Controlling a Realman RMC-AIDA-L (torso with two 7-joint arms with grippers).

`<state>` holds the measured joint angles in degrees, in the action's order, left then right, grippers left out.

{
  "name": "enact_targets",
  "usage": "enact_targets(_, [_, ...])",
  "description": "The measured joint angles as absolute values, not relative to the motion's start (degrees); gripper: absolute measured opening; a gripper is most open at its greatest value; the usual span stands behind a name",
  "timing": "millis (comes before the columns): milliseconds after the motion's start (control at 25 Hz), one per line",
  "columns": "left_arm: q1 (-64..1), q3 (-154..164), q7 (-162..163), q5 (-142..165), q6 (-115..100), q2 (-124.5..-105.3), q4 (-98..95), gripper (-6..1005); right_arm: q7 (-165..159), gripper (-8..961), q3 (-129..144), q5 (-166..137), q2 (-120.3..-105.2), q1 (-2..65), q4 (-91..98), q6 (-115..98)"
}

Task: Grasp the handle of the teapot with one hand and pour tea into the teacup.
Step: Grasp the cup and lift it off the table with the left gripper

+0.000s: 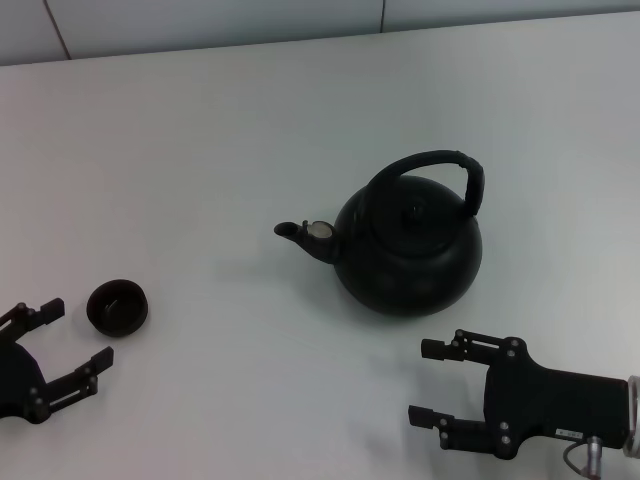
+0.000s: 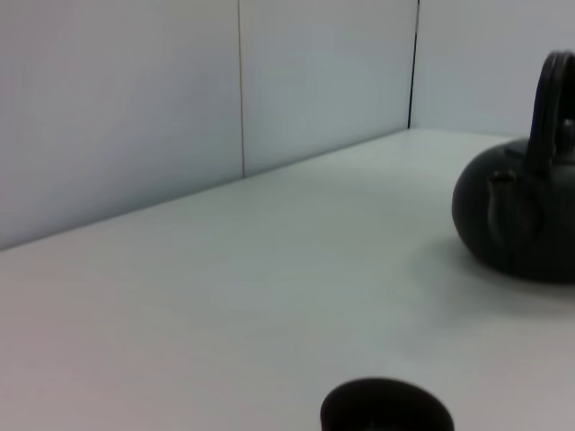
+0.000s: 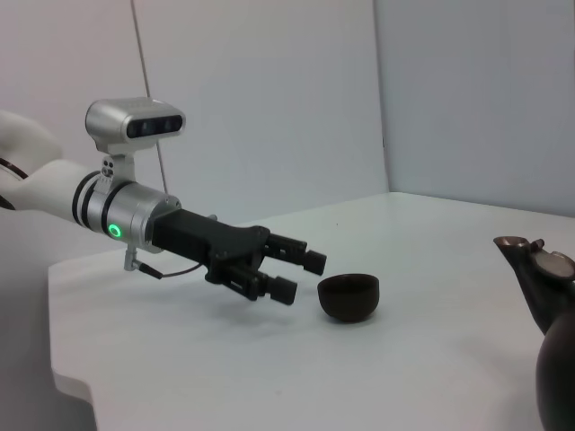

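The matte-black teapot [image 1: 408, 250] stands upright on the white table, right of centre, its spout [image 1: 295, 232] pointing left and its arched handle [image 1: 440, 160] up over the lid. The small dark teacup [image 1: 118, 306] sits at the left, apart from the pot. My left gripper [image 1: 78, 333] is moving open towards the cup, holding nothing. My right gripper [image 1: 424, 382] is open and empty in front of the teapot, not touching it. The left wrist view shows the teacup [image 2: 386, 415] close by and the teapot [image 2: 517, 215] farther off. The right wrist view shows the teacup [image 3: 349, 296], the left gripper [image 3: 299, 276] and the spout [image 3: 530, 260].
The white table [image 1: 220, 130] runs back to a pale wall [image 1: 200, 25] along its far edge. Its left edge shows beyond the left arm in the right wrist view. Nothing else stands on it.
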<state>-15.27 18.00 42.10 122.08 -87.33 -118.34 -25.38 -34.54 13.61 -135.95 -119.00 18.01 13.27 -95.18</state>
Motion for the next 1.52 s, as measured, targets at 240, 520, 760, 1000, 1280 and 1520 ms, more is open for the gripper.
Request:
enact_targets(240, [-15.17, 18.52, 41.98, 122.0, -85.8, -118.48, -25.4, 800, -34.54, 722, 13.62, -135.93, -119.0, 18.01, 13.27, -95.18])
enact_targets(520, [-15.99, 18.59, 41.98, 121.78, -85.32, -118.47, -25.01, 795, -34.54, 722, 13.62, -135.87, -119.07, 17.93, 13.27, -95.18])
enact_targets(760, [-17.27, 18.77, 42.0, 122.0, -84.17, -118.62, -24.42, 790, -34.54, 723, 13.62, -135.87, -119.09, 17.94, 13.18, -95.18])
enact_targets(1000, [-18.48, 19.58, 41.53, 122.04, -82.48, -118.64, -22.83, 786, -34.54, 723, 13.62, -135.87, -119.09, 17.84, 13.18, -95.19])
enact_targets(1280, [-20.32, 19.7, 41.12, 122.08, -80.78, -118.66, -21.51, 780, -34.54, 721, 13.54, -135.8, -119.09, 17.76, 13.07, -95.19])
enact_targets(1520, [-21.05, 19.68, 40.69, 121.85, -79.79, -118.64, -20.85, 776, -34.54, 721, 13.53, -135.78, -119.09, 17.75, 13.07, -95.19])
